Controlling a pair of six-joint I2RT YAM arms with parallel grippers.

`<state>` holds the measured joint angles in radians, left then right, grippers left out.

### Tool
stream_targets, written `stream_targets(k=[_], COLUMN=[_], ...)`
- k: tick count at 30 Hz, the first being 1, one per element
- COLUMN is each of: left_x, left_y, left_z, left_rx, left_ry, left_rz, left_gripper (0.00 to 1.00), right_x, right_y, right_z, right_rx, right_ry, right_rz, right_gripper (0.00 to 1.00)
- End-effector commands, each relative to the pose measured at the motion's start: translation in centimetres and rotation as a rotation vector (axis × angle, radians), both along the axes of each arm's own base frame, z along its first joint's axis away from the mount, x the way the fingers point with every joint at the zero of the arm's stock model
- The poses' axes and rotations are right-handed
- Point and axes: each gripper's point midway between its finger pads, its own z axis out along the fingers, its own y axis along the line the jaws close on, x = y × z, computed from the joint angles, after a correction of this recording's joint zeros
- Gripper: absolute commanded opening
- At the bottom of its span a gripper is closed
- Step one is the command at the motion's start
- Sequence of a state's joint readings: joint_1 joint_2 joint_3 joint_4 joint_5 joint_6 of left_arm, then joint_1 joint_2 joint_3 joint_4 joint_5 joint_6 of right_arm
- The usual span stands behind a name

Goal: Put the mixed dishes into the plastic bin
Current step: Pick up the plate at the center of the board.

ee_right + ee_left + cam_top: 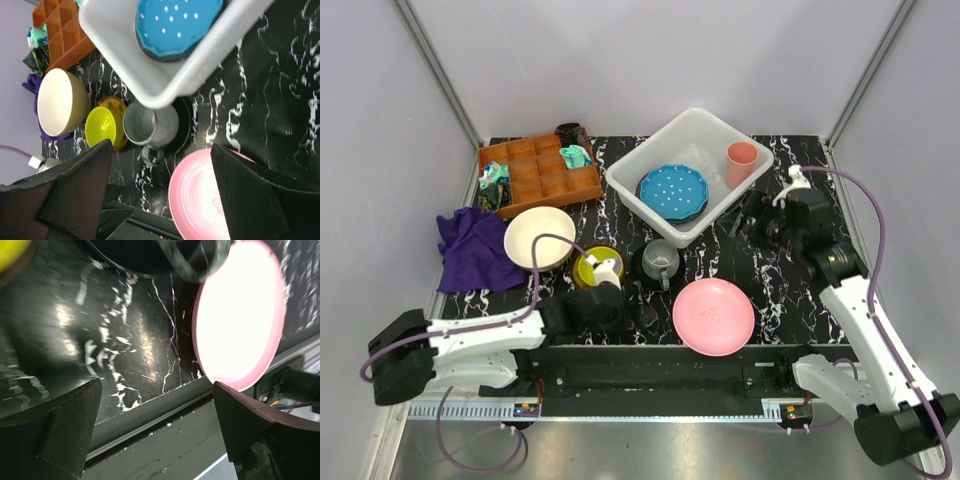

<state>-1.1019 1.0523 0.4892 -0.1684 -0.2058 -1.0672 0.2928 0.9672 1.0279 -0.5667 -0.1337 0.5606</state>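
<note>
Progress from the overhead view, Ana?

Partly done, Ben. The plastic bin holds the blue dotted plate and the pink cup. Out on the table are the cream bowl, yellow bowl, grey mug and pink plate. The left gripper lies low between the yellow bowl and the pink plate. The right gripper hangs just beside the bin's near-right wall.

And the left wrist view?

Its fingers are wide apart with nothing between them, only bare table and its front edge. The pink plate glares just beyond one finger, and the grey mug's handle shows at the top.

Right wrist?

Jaws spread there too, and empty. Below them I see the bin's corner, the grey mug on what looks like a black saucer, both bowls and the pink plate. A darker rim under the blue dotted plate may be a second plate; I cannot tell. I judge four or five pieces are left, with the pink plate nearest the left arm.
</note>
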Motion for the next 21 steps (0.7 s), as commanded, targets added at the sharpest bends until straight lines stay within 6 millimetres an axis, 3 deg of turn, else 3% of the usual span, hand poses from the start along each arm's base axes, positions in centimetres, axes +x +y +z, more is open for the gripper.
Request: stream_targets(k=[1, 2, 6, 15, 19, 21], left_x=[1.2, 0.9, 1.0, 1.2, 1.2, 1.0], left_y=[-5.1, -5.8, -8.1, -10.8, -11.4, -11.5], left_z=[2.6, 2.5, 1.9, 0.3, -0.4, -0.8], left_rx=[-0.146, -0.151, -0.197, -0.199, -0.191, -0.185], left_ry=[-0.07, -0.066, -0.056, -0.029, -0.013, -0.004], left_rz=[0.023, 0.013, 0.017, 0.014, 0.012, 0.005], left_gripper=[0.95, 0.95, 0.95, 0.91, 0.86, 0.76], right_x=[-3.0, -3.6, -4.7, -4.7, -4.7, -4.7], right_y=[-0.4, -0.5, -0.8, -1.0, -0.9, -1.0], right_z=[-2.5, -3.5, -3.7, -3.5, -3.5, -3.4], right_rx=[0.017, 0.009, 0.014, -0.006, -0.008, -0.007], right_ry=[0.076, 0.104, 0.1, 0.095, 0.097, 0.091], right_rz=[-0.002, 0.001, 0.002, 0.011, 0.014, 0.013], right_gripper=[0.89, 0.89, 0.89, 0.89, 0.89, 0.89])
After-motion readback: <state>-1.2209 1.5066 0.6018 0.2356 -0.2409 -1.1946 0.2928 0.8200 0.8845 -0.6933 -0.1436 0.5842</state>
